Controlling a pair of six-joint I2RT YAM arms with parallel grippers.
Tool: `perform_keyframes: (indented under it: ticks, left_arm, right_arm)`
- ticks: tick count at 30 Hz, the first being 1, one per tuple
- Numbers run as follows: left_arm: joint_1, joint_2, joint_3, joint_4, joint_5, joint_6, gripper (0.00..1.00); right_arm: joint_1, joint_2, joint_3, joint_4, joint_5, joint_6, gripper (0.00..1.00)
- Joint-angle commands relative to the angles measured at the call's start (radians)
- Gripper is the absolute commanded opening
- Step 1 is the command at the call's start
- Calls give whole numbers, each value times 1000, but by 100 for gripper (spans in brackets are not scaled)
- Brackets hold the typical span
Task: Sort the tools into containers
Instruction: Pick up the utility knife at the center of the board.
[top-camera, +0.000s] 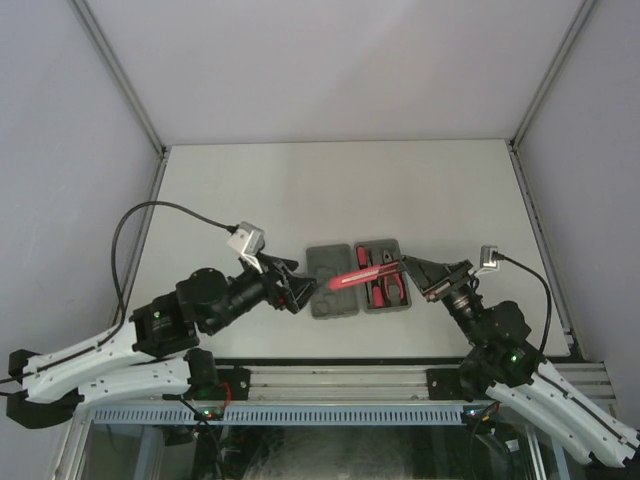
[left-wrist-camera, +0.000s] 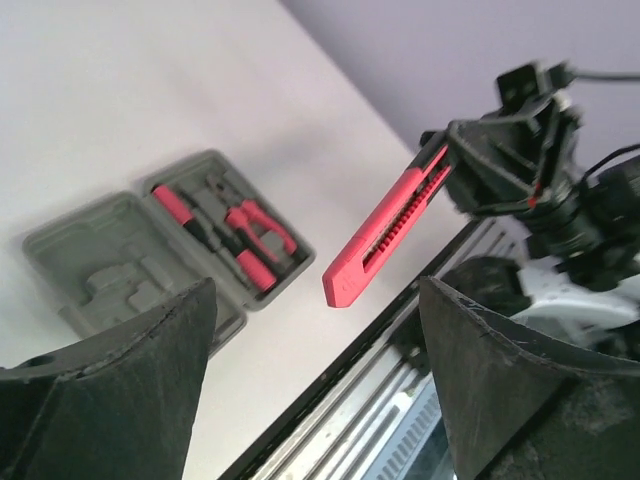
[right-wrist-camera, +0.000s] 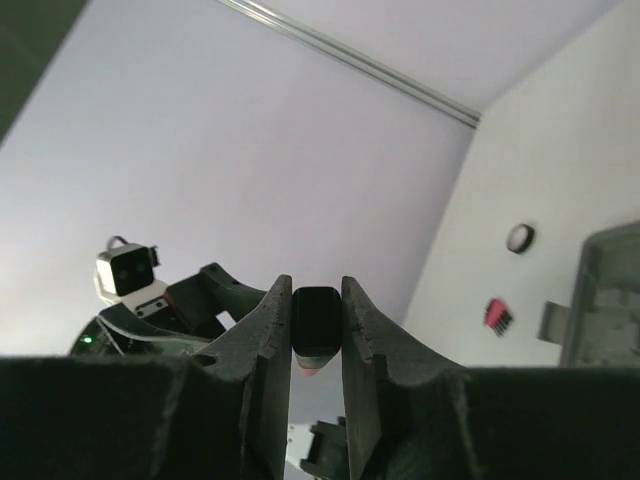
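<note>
A red utility knife (top-camera: 365, 276) hangs in the air over the two grey trays. My right gripper (top-camera: 410, 268) is shut on its black end (right-wrist-camera: 317, 320). In the left wrist view the knife (left-wrist-camera: 385, 225) slants down from the right gripper (left-wrist-camera: 450, 160). Its free tip lies just beyond my left gripper (left-wrist-camera: 315, 300), which is open and holds nothing. My left gripper (top-camera: 300, 290) sits just left of the trays. The left tray (top-camera: 330, 283) shows bare recesses. The right tray (top-camera: 400, 303) holds red-and-black handled tools (left-wrist-camera: 225, 225), pliers among them.
A small dark ring (right-wrist-camera: 518, 238) and a small red ridged piece (right-wrist-camera: 498, 314) lie on the white table beyond a tray edge (right-wrist-camera: 610, 290). The metal rail (top-camera: 330, 380) runs along the table's near edge. Purple walls enclose the table.
</note>
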Motion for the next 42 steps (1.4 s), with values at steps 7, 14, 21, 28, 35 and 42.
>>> perform_keyframes:
  ticks: [7,14,21,28,35,42]
  left_arm:
    - [2,-60,17,238,72,-166,85]
    - [2,-32,-5,376,145,-219,75]
    - [2,44,6,436,219,-255,64]
    - [2,82,13,439,232,-270,56]
    - [2,97,20,440,242,-273,40]
    - [2,131,46,440,272,-282,22]
  right_arm:
    - [-2,-9,-9,358,-29,48,0]
    - [-2,109,10,520,-52,97,0]
    - [-1,189,18,628,-93,100,0]
    - [-2,156,-1,627,-99,61,0]
    - [-2,112,-8,562,-88,24,0]
    - [-1,84,-38,549,-60,22,0]
